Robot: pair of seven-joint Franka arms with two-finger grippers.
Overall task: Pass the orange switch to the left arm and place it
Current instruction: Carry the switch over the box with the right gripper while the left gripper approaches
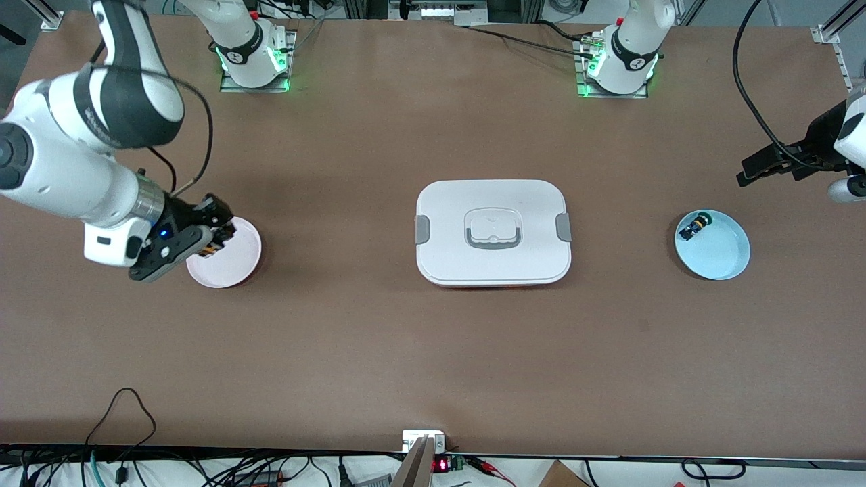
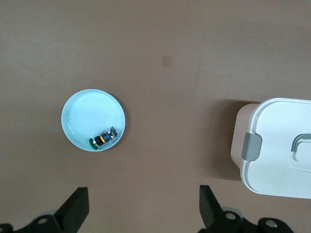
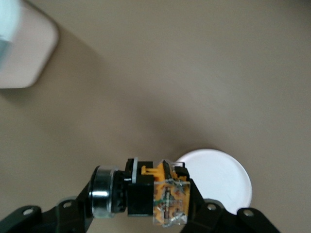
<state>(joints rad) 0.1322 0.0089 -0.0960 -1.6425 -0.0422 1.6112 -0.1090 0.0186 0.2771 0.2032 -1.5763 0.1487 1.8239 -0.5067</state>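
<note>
My right gripper [image 1: 215, 238] is shut on the orange switch [image 1: 210, 249] and holds it high above a pale pink plate [image 1: 233, 260] at the right arm's end of the table. In the right wrist view the switch [image 3: 160, 194] lies crosswise between my fingers, its round black end to one side, with the plate [image 3: 218, 177] below. The white box [image 1: 446, 223] sits at the table's middle. My left gripper [image 1: 746, 174] is open and empty, up over the table near a light blue plate [image 1: 724, 253].
The blue plate [image 2: 87, 114] holds a small black-and-blue switch [image 2: 103, 138] with a green tip. The box also shows in the left wrist view [image 2: 282, 145] and in the right wrist view [image 3: 24, 48]. Cables run along the table's front edge.
</note>
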